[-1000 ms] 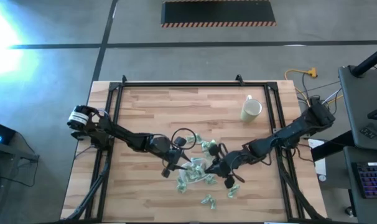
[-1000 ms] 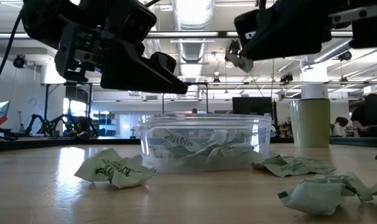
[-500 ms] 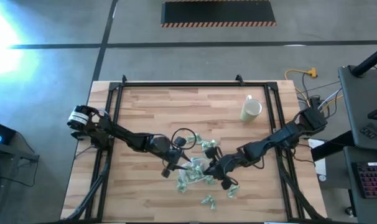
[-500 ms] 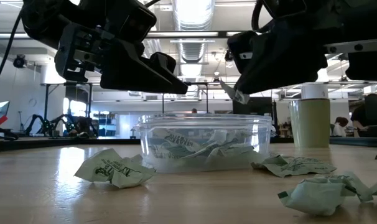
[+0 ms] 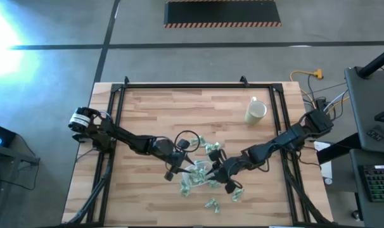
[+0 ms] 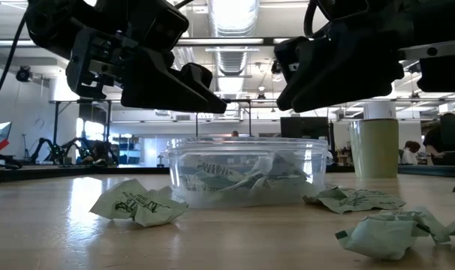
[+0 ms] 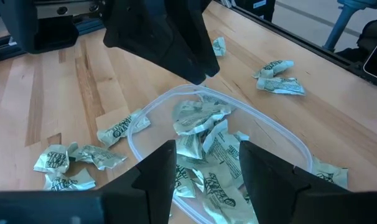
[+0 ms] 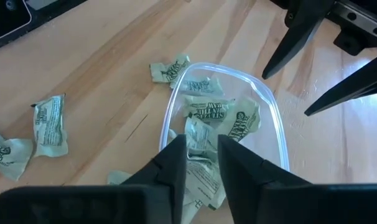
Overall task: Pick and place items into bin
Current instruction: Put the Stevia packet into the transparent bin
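Right gripper (image 8: 201,163) over clear oval plastic bin (image 8: 272,115): fingers parted, empty; pale-green crinkly wrapper (image 8: 198,146) below. Rec: open fully, lift clear.
Left gripper (image 7: 204,165) beside bin: fingers apart, empty.

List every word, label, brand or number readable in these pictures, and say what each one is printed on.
Wrapped items in the bin: dark green print, too blurred to read.
Loose wrapped item on the table: printed lettering, not readable.
Loose wrapped items beside the bin: print visible, illegible.
Mug: no text visible.
Nothing else carries readable text.
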Tool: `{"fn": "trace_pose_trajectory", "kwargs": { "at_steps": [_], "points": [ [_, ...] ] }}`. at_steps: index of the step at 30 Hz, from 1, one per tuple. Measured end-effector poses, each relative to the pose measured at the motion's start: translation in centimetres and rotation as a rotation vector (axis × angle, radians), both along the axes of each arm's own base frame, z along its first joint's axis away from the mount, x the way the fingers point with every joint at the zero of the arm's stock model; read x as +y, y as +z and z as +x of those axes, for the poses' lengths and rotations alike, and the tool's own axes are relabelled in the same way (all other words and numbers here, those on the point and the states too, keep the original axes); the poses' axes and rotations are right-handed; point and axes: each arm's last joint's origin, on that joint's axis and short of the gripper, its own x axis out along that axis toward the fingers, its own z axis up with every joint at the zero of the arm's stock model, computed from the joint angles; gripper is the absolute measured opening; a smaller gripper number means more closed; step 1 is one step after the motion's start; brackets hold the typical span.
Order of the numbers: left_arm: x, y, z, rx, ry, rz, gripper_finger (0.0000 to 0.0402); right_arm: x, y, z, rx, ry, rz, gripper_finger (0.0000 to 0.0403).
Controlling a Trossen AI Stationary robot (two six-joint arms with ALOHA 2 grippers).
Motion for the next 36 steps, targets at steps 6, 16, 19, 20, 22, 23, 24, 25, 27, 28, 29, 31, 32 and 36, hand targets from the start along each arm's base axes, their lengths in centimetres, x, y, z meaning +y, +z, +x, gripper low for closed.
{"fn": "trace_pose_trajectory", "kwargs": {
  "at_steps": [6, 16, 19, 20, 22, 23, 24, 25, 27, 28, 29, 31, 32, 36],
  "points": [
    [0.0, 0.0, 0.0, 0.0, 0.0, -0.001, 0.016, 0.0, 0.5, -0.2, -0.006, 0.017, -0.019, 0.0114],
    [0.0, 0.1, -0.2, 0.041, -0.002, 0.007, 0.016, -0.5, 3.2, -2.1, 0.043, -0.033, 0.047, 0.0105],
    [-0.3, 0.3, -0.8, 0.077, -0.013, 0.013, 0.016, -0.5, 3.8, -2.8, 0.069, -0.055, 0.08, 0.0099],
    [-0.5, 0.5, -0.9, 0.08, -0.019, 0.012, 0.016, -0.5, 3.9, -2.9, 0.076, -0.06, 0.089, 0.0097],
    [-0.9, 1.0, -1.4, 0.094, -0.028, -0.003, 0.016, -0.3, 3.9, -3.1, 0.092, -0.061, 0.095, 0.0093],
    [-1.2, 1.3, -1.5, 0.081, -0.035, -0.012, 0.016, -0.2, 3.8, -3.2, 0.1, -0.06, 0.095, 0.0092],
    [-1.5, 1.7, -1.7, 0.071, -0.043, -0.021, 0.016, -0.1, 3.8, -3.3, 0.106, -0.058, 0.094, 0.009],
    [-1.8, 1.9, -2.0, 0.07, -0.054, -0.026, 0.016, 0.0, 3.7, -3.4, 0.113, -0.059, 0.096, 0.0088],
    [-2.7, 2.5, -2.5, 0.054, -0.084, -0.034, 0.016, 0.1, 3.5, -3.4, 0.132, -0.067, 0.104, 0.0086],
    [-3.1, 2.6, -2.8, 0.063, -0.1, -0.033, 0.016, 0.1, 3.3, -3.6, 0.158, -0.074, 0.104, 0.0084],
    [-3.6, 2.6, -3.0, 0.068, -0.117, -0.032, 0.016, 0.1, 3.1, -3.8, 0.182, -0.083, 0.104, 0.0084],
    [-4.5, 2.5, -3.4, 0.068, -0.149, -0.03, 0.016, 0.0, 2.8, -3.9, 0.219, -0.108, 0.115, 0.0082],
    [-5.0, 2.4, -3.6, 0.068, -0.161, -0.026, 0.016, 0.0, 2.6, -4.1, 0.244, -0.12, 0.114, 0.0081],
    [-6.5, 1.9, -4.0, 0.054, -0.147, 0.007, 0.016, 0.1, 2.4, -4.2, 0.264, -0.134, 0.123, 0.0084]
  ]
}}
